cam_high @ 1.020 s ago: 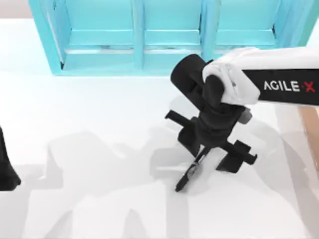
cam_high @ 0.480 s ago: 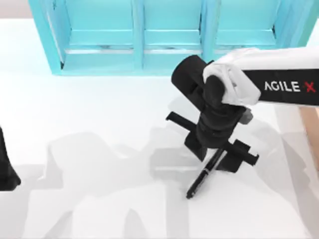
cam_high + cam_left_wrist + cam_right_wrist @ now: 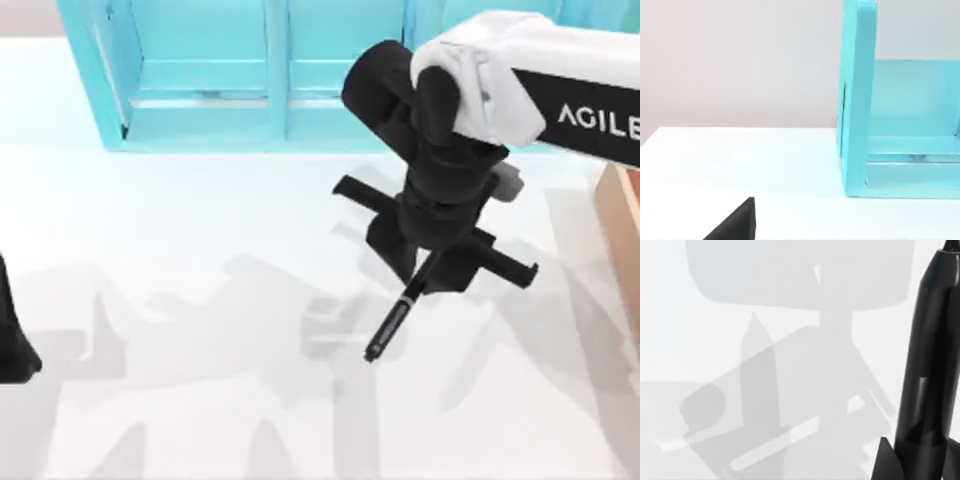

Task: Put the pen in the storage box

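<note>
Black and slim, the pen [image 3: 392,322] hangs slanted from the right hand [image 3: 428,272], whose 2 fingers are closed on its upper end; its free tip points down and away from the hand, above the white worktop [image 3: 180,330]. Beyond the hand stands the turquoise shelf unit [image 3: 270,80]. Off to the hand's right, the storage box [image 3: 622,215] shows as a light brown strip. At the worktop's left edge sits the left hand [image 3: 12,345]; I cannot tell its state.
</note>
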Motion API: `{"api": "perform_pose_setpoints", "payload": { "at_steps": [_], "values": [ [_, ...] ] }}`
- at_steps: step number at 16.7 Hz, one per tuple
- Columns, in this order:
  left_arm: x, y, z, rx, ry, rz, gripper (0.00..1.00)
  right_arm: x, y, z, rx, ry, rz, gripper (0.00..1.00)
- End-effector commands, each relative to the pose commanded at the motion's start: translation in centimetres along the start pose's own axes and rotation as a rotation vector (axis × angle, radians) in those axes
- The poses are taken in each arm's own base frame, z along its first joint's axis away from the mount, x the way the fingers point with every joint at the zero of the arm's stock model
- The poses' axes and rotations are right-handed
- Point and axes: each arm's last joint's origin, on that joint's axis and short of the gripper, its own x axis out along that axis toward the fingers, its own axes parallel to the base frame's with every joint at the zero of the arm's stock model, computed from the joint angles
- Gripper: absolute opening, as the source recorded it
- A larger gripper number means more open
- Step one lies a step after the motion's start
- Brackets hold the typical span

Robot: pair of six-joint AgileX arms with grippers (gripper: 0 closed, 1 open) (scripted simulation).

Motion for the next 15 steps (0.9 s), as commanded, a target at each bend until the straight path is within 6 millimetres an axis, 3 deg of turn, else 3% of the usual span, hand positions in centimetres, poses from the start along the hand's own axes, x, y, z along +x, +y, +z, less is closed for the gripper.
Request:
{"api": "perform_pose_setpoints", "payload": {
  "at_steps": [3, 9, 12, 15],
  "values": [
    [0.0, 0.0, 0.0, 0.0, 0.0, 0.0, 1.0, -2.8, -0.1, 0.0, -0.004, -0.007, 0.02, 0.0],
    [0.0, 0.0, 0.0, 0.0, 0.0, 0.0, 1.0, -2.9, -0.2, 0.4, 0.004, -0.007, 0.021, 0.0],
    [0.0, 0.0, 0.0, 0.0, 0.0, 0.0, 1.0, -3.3, -1.9, 3.6, 0.08, -0.009, 0.023, 0.0],
    [0.0, 0.0, 0.0, 0.0, 0.0, 0.0, 1.0, -3.8, -6.3, 9.5, 0.242, -0.011, 0.013, 0.0]
  ]
}}
